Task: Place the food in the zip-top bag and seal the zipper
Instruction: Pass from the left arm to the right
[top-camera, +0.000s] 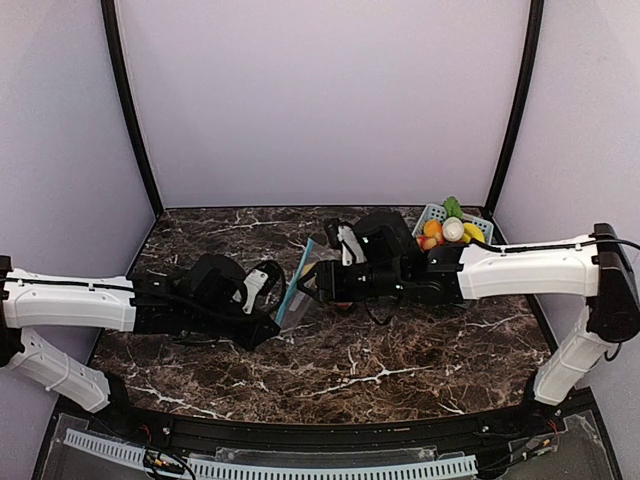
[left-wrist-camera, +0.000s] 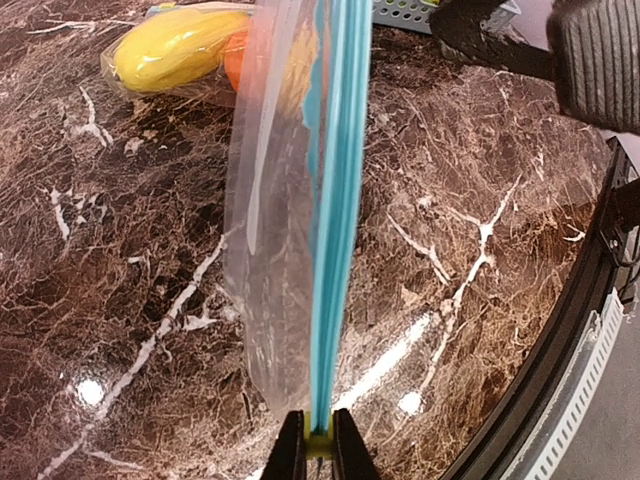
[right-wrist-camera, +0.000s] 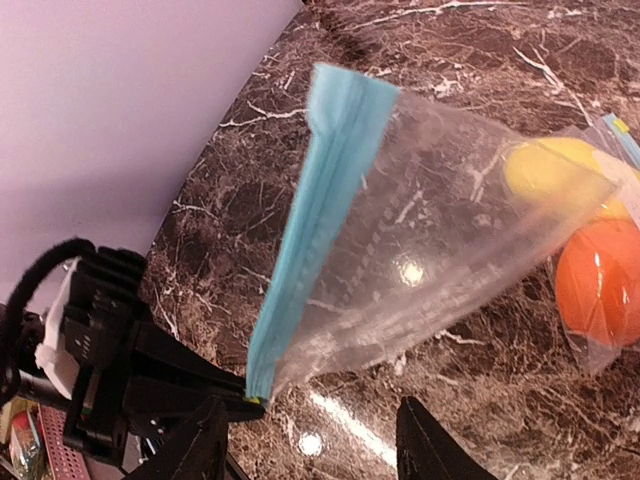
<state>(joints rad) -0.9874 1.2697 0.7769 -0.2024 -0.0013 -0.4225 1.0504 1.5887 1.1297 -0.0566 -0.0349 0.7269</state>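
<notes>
The clear zip-top bag (right-wrist-camera: 420, 250) with a blue zipper strip (left-wrist-camera: 335, 200) lies between both grippers, mouth edge raised off the table. My left gripper (left-wrist-camera: 318, 445) is shut on the near end of the zipper strip, at a small yellow tab. A yellow oblong (right-wrist-camera: 555, 165) and an orange-red ball (right-wrist-camera: 600, 280) sit inside another clear bag beyond this one; both also show in the left wrist view (left-wrist-camera: 175, 45). My right gripper (right-wrist-camera: 310, 455) is open and empty, its fingers just below the bag's side. In the top view the strip (top-camera: 297, 283) runs between the left gripper (top-camera: 268, 325) and the right gripper (top-camera: 312, 285).
A pale mesh basket (top-camera: 430, 211) stands at the back right, behind the right arm, with an orange piece (top-camera: 432, 228), a white piece (top-camera: 453, 230), a green piece (top-camera: 453, 207) and a yellow piece (top-camera: 473, 232). The black table rim (left-wrist-camera: 570, 330) runs along the near edge.
</notes>
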